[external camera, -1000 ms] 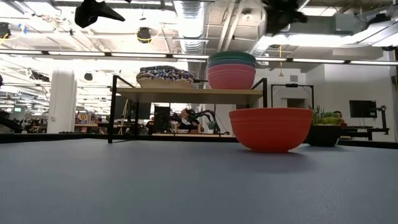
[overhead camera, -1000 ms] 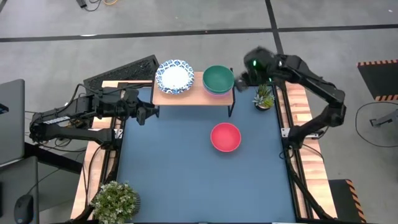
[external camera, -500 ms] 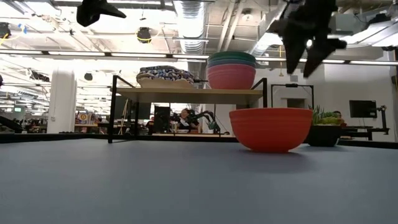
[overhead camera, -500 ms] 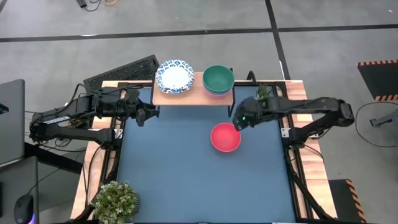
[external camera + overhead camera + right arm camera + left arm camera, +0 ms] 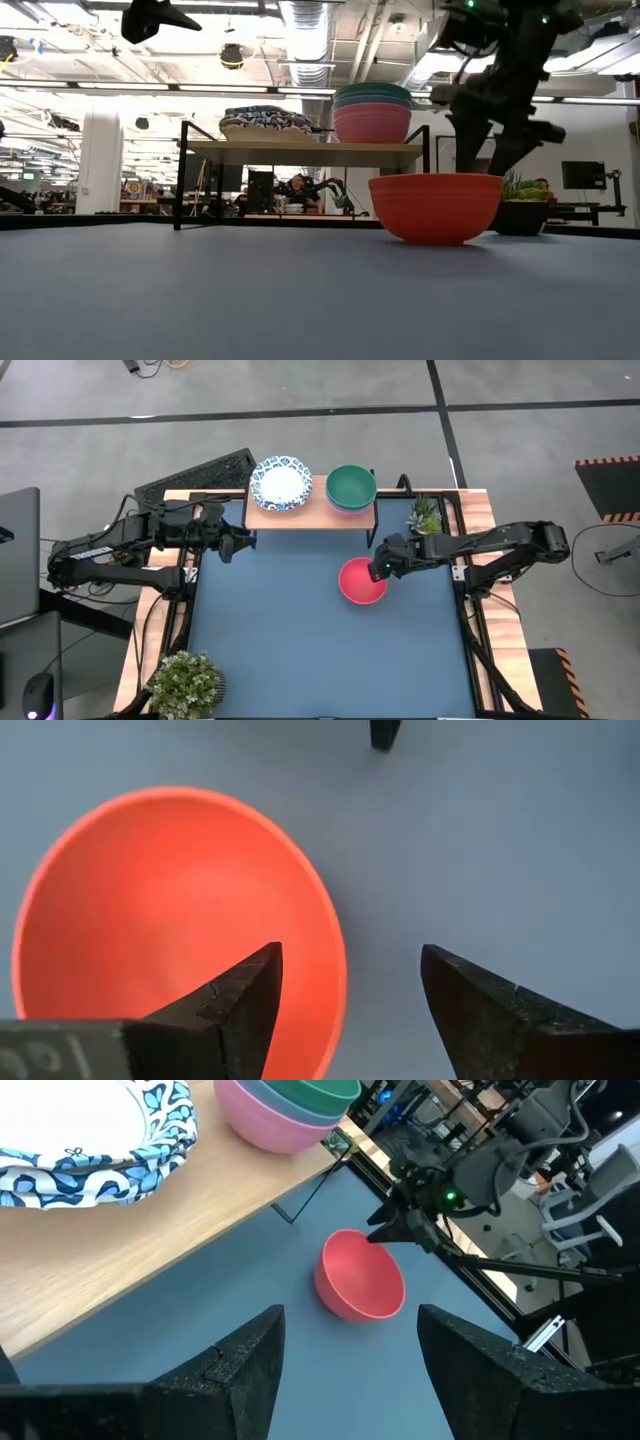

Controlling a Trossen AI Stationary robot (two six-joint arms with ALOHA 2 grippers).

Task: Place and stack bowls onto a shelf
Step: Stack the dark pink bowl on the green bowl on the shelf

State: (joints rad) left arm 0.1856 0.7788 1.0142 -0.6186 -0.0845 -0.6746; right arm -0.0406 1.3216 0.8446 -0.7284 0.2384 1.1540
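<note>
A red bowl [image 5: 362, 581] stands upright on the blue table, right of centre. My right gripper [image 5: 345, 995] hangs open over its far right rim [image 5: 338, 955], one finger above the bowl's inside and one above the table; I see no touch. On the shelf [image 5: 312, 515] at the far edge stand white bowls with blue patterned rims [image 5: 281, 483] and a stack with a green bowl on top [image 5: 351, 487] and a pink one at the bottom [image 5: 372, 124]. My left gripper [image 5: 245, 544] waits open beside the shelf's left end.
A small potted plant [image 5: 424, 516] stands right of the shelf, close behind my right arm. A bigger plant [image 5: 186, 682] sits at the near left corner. A dark slanted grid [image 5: 196, 474] lies behind the shelf's left end. The near half of the table is bare blue.
My right gripper has come away from the shelf's right end, travelled toward the near edge and down, and now hangs over the red bowl's rim. The bowls have not moved.
</note>
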